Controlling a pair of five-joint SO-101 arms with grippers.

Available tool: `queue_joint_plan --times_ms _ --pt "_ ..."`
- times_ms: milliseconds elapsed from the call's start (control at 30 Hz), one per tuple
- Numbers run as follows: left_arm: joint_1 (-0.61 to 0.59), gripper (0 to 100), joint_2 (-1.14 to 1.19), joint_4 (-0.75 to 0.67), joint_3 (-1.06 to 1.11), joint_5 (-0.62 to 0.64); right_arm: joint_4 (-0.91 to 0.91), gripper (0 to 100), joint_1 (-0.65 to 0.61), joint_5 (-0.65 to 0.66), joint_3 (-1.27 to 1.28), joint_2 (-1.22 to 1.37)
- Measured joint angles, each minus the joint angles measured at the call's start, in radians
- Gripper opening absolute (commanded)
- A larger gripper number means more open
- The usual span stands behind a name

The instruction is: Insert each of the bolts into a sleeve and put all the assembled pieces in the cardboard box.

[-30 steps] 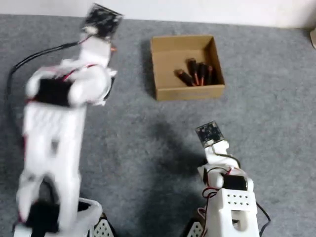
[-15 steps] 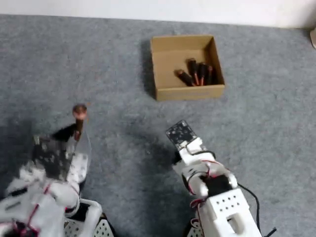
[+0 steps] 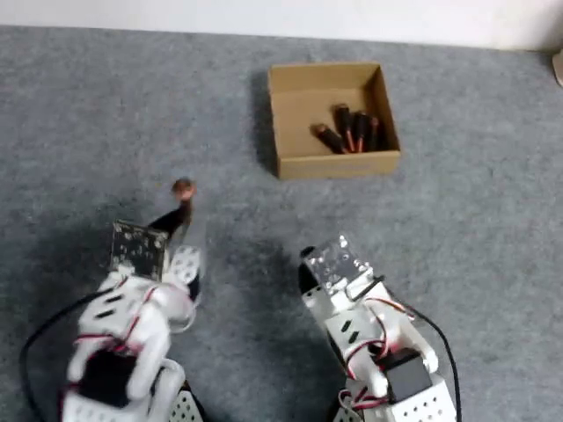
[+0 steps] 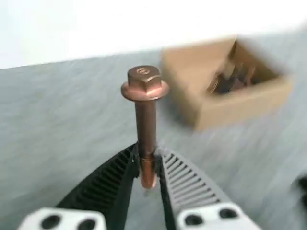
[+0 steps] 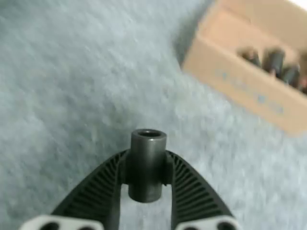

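1. Near left, the left tool has swung back from the far side, clenched on an upright copper bolt.
2. Near right, the right tool grips a black sleeve, leaning leftward; joining looks next.
3. Far on the desk, the cardboard box holds assembled pieces.

A table covered in grey, felt-like fabric, with a pale strip along its far edge. One open cardboard box sits flat on the fabric toward the far side, slightly right of centre. The left arm and the right arm stand side by side at the near edge, well apart from the box
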Motion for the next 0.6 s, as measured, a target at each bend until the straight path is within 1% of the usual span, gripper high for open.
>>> queue_joint_plan --times_ms 67,133,200,233,300,367,467,600 --pt "0.044 1 -0.002 -0.256 0.120 0.112 -0.044 0.5 -0.031 -0.021 -0.018 -0.009" --pt "0.084 1 -0.002 -0.497 0.215 0.186 -0.087 0.5 -0.058 -0.071 -0.040 -0.012" --pt "0.118 1 -0.002 -0.677 0.253 0.216 -0.124 0.5 -0.077 -0.095 -0.052 -0.012" --pt "0.124 1 -0.002 -0.724 0.256 0.222 -0.137 0.5 -0.089 -0.098 -0.054 -0.012" --pt "0.126 1 -0.008 -0.760 0.258 0.235 -0.147 0.5 -0.110 -0.104 -0.055 -0.012" --pt "0.123 1 -0.008 -0.763 0.264 0.242 -0.147 0.5 -0.137 -0.106 -0.055 -0.012" --pt "0.157 1 -0.008 -0.763 0.265 0.242 -0.147 0.5 -0.184 -0.106 -0.052 -0.012" --pt "0.224 1 -0.008 -0.710 0.265 0.242 -0.147 0.5 -0.193 -0.106 -0.020 -0.012"
